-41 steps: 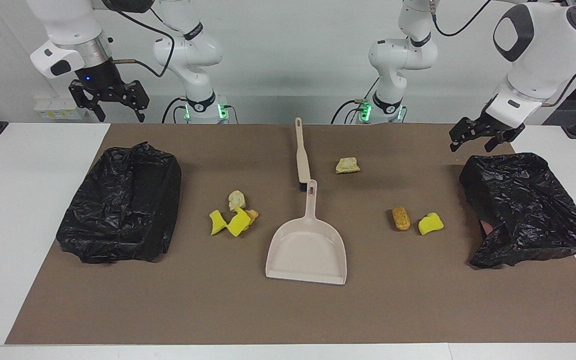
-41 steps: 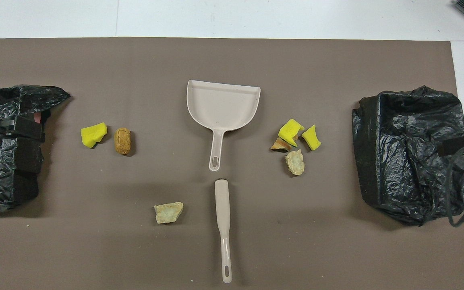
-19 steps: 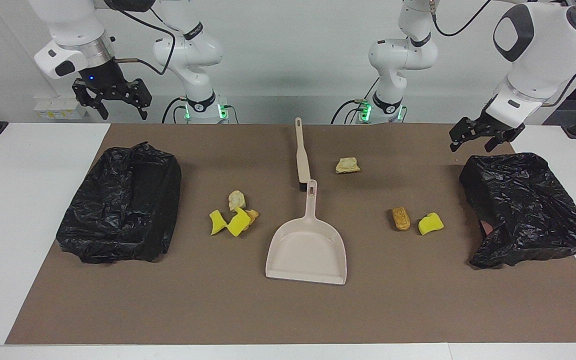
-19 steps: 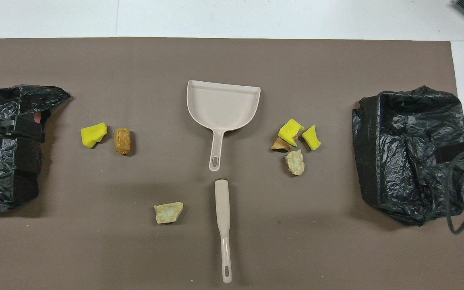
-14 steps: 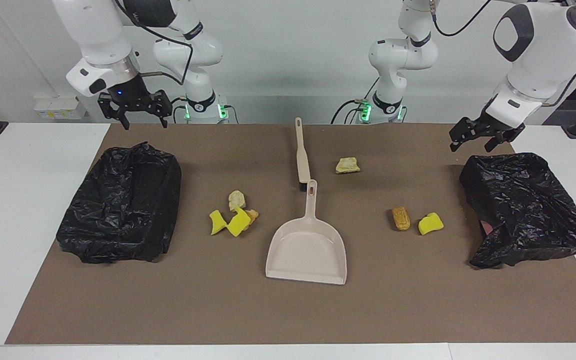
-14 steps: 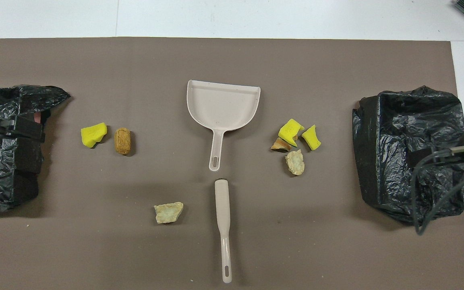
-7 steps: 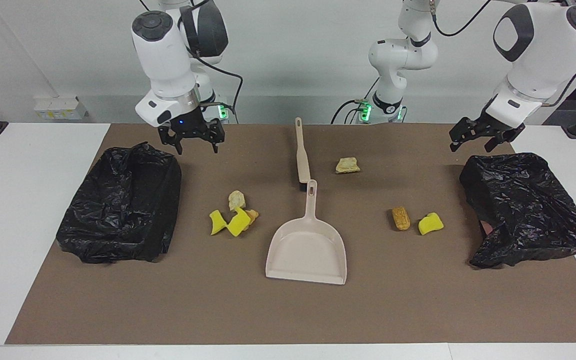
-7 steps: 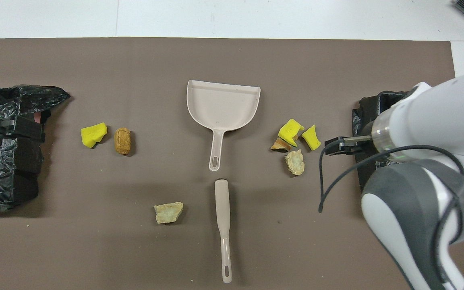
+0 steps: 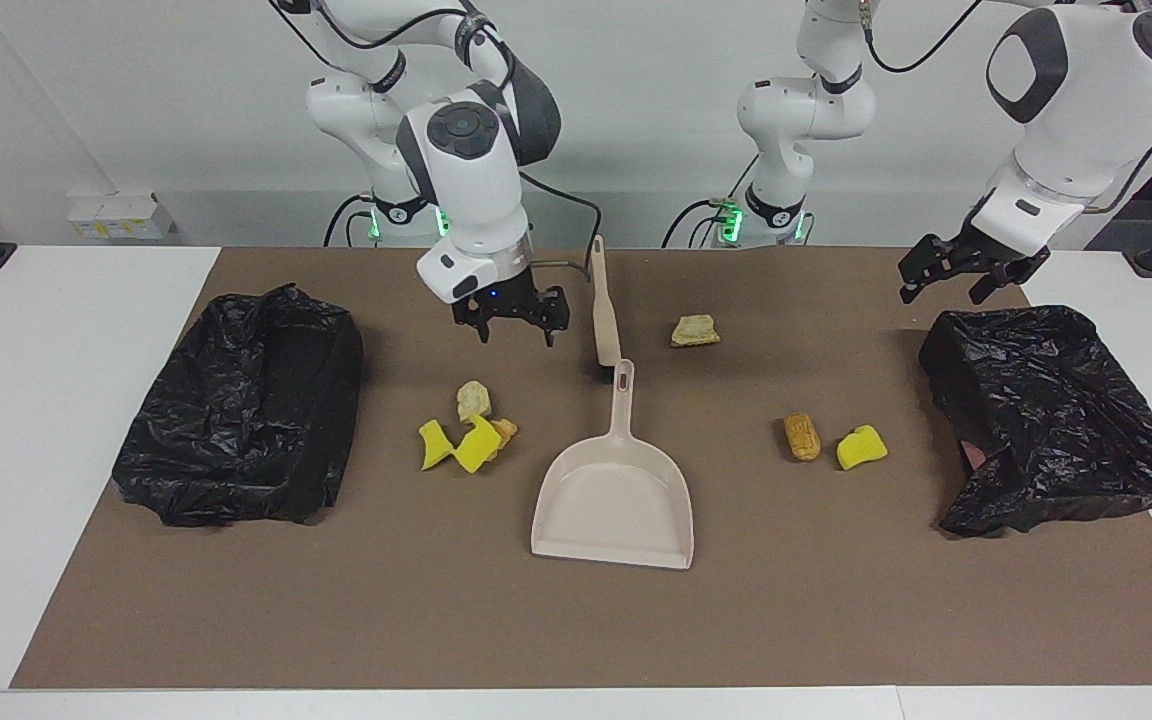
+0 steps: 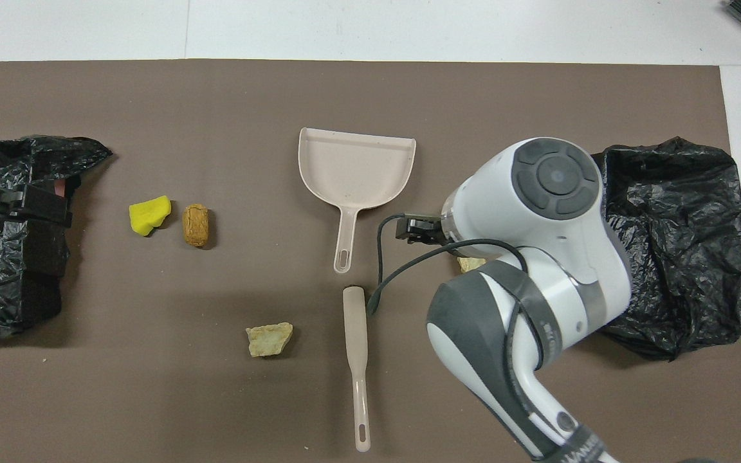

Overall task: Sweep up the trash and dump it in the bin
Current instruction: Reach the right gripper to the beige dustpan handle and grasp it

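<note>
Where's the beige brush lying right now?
The beige plastic brush lies flat on the brown mat mid-table, in line with the beige dustpan's handle and nearer to the robots, its head almost at the handle's tip.

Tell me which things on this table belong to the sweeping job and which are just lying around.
For the job: yellow and tan scraps, lone tan lump, brown lump, yellow piece, dustpan, brush, two bag-lined bins.

Just there: brown mat.
</note>
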Robot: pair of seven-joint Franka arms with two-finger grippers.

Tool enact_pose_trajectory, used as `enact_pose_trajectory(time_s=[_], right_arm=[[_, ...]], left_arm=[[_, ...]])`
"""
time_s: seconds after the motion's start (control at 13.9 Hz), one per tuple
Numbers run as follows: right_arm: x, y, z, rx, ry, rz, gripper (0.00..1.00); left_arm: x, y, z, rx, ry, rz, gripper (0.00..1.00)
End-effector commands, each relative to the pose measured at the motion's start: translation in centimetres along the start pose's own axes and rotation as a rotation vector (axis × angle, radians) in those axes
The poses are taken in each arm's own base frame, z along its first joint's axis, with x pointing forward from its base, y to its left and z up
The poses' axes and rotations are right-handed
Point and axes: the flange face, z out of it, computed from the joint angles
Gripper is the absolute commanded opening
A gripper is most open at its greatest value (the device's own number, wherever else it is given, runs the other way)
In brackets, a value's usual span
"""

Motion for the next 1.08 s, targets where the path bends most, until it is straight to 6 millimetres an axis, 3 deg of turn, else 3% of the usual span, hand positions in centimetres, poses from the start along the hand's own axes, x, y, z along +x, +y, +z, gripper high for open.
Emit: enact_pose_trajectory(time_s=[0.0, 0.29, 0.65, 1.01], right_arm=[[0.1, -3.8, 1.6, 0.048, 0.000, 0.066, 1.00], [-1.1, -6.6, 3.2, 0.091, 0.022, 0.074, 1.00], [-1.2, -8.6, 8.7, 0.050, 0.056, 0.021, 1.00], [-1.1, -9.0, 9.2, 0.068, 0.071, 0.012, 1.00]], left_arm=[[-0.2, -0.2, -0.3, 0.019, -0.001, 0.003, 1.00], [-0.2, -0.2, -0.3, 0.019, -0.001, 0.003, 1.00], [-0.2, -0.2, -0.3, 0.019, -0.001, 0.003, 1.00], [-0.2, -0.2, -0.3, 0.019, -0.001, 0.003, 1.00]])
